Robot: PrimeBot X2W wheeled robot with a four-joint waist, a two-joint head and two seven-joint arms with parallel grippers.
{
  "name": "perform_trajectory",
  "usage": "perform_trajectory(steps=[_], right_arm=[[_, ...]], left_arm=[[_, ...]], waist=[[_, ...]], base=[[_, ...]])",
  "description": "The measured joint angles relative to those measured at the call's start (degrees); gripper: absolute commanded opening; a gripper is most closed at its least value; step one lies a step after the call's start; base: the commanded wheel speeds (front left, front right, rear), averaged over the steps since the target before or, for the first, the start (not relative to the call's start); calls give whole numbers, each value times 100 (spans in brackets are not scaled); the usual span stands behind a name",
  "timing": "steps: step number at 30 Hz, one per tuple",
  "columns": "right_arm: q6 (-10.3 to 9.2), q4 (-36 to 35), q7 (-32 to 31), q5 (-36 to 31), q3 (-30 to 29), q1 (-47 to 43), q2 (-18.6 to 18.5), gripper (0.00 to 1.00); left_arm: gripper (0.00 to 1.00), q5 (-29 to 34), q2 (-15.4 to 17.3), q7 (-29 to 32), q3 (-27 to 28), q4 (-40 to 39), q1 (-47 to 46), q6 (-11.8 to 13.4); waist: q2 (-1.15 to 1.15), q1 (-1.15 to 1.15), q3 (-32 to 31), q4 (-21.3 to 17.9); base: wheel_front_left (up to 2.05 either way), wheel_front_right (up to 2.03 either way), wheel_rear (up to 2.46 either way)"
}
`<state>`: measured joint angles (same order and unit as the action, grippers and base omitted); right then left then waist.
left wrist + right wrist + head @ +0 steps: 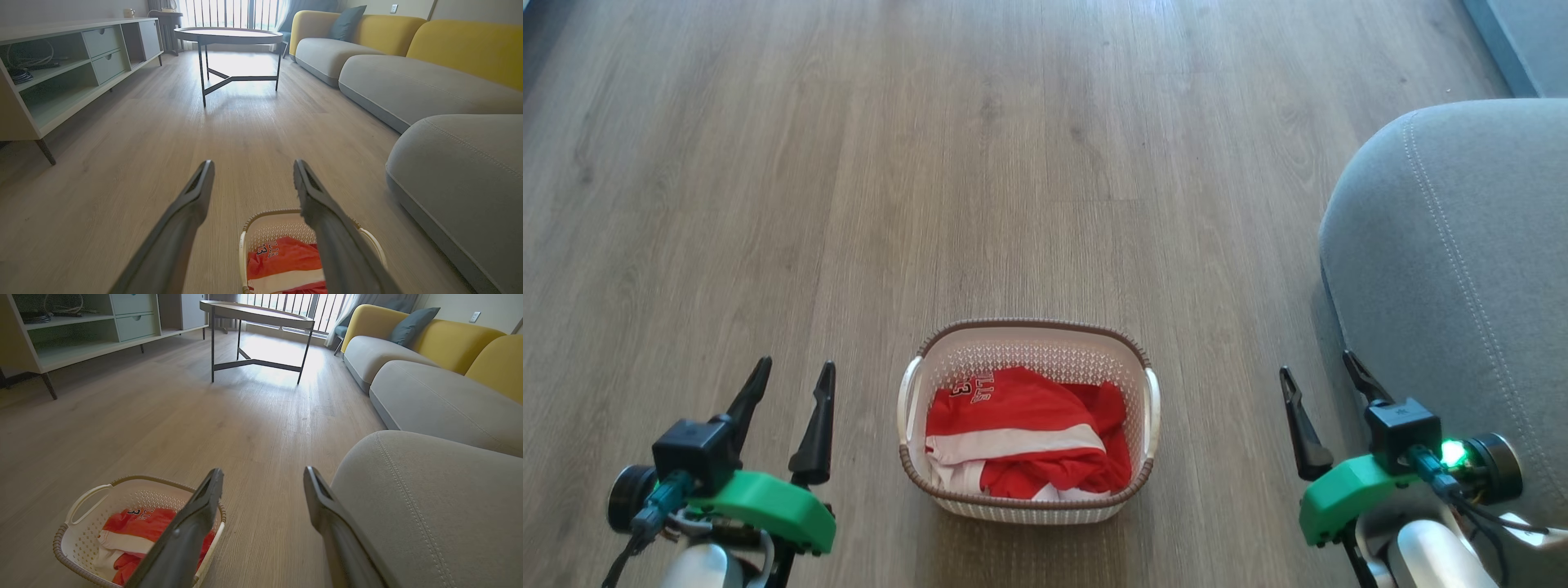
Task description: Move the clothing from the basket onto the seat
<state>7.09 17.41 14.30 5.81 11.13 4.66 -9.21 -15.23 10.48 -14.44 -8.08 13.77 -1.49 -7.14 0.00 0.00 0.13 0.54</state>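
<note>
The red clothing [1025, 437] with a white band and white lettering lies crumpled inside the cream basket [947, 363] on the wood floor, centre front. The grey seat [1462, 269] with pale stitching fills the right side. My left gripper [795, 372] stands open to the left of the basket, nothing between its fingers. My right gripper [1321, 367] is open between the basket and the seat, also empty. In the left wrist view the clothing [282, 261] and basket [261, 228] show low between the fingers. The right wrist view has the basket [81, 539] at lower left and the seat [429, 506] at right.
A round dark-legged coffee table [229, 36] stands ahead across the floor. A pale low cabinet [61, 69] runs along the left wall. A grey and yellow sofa [408, 61] stretches along the right beyond the seat.
</note>
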Motion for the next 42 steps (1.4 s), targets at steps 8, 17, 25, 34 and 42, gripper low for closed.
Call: perform_trajectory(steps=[8, 17, 25, 34, 42], right_arm=[[0, 0, 0, 84, -113, -3, -5, 100], [0, -2, 0, 131, -167, -3, -4, 100], [0, -200, 0, 110, -463, 175, 5, 100], [0, -788, 1, -169, -1039, 1240, 130, 100], [0, -1363, 26, -381, -1377, 2426, 196, 100]], left_arm=[[100, 0, 4, 0, 3, 1, 2, -1], [100, 0, 5, 0, 4, 2, 3, -40], [100, -111, 14, -1, -21, -65, -172, -40], [100, -354, 147, -4, -281, -307, -1554, -40], [100, -363, 410, -26, -657, -456, -2902, -40]], waist=[[0, 0, -5, -33], [0, 0, 76, -50], [0, 0, 577, -57], [0, 1, 1918, -30], [0, 3, 3491, -4]], base=[[0, 0, 0], [0, 0, 0], [0, 0, 0], [0, 0, 0], [0, 0, 0]])
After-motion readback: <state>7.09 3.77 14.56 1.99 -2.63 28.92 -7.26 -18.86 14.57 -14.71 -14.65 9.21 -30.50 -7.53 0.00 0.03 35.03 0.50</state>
